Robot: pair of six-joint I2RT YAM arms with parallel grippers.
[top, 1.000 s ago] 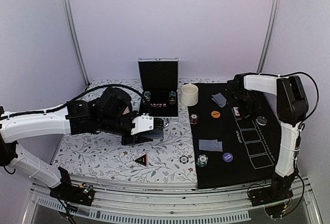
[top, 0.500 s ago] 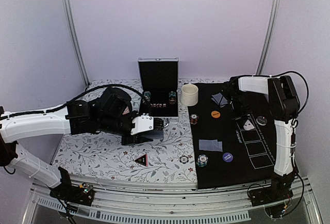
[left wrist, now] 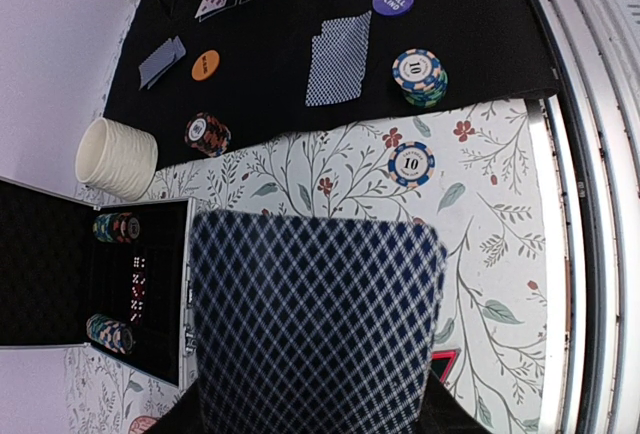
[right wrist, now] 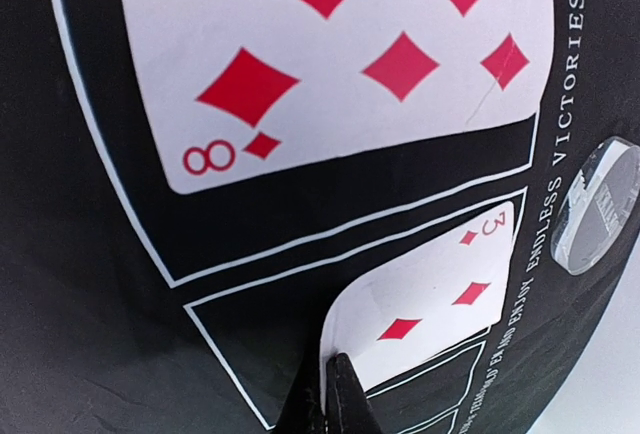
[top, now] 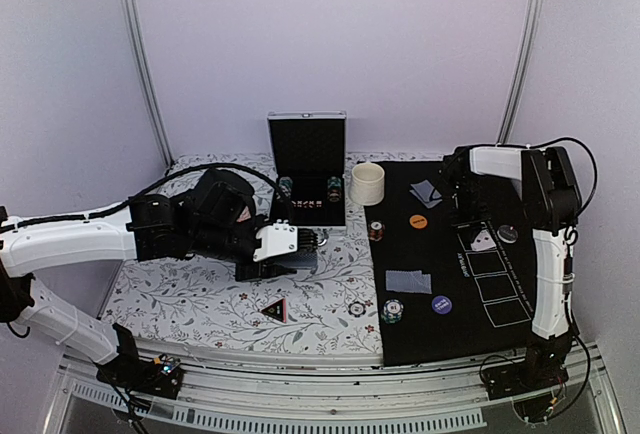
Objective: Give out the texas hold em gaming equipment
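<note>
Left gripper [top: 283,257]: jaws grip the card deck [left wrist: 315,324].
Right gripper [right wrist: 325,399]: jaws closed on the edge of the three of diamonds [right wrist: 420,304] at its 1 o'clock.
Advice: we take one card only and seat it square in the next box [top: 488,265], at the three's 5 o'clock.

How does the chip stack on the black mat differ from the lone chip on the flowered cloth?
The chip stack is several chips high; the lone chip lies flat alone. The stack sits at the edge of the black mat, the lone chip on the flowered cloth. Both show a 10 and blue-and-white striped rims.
</note>
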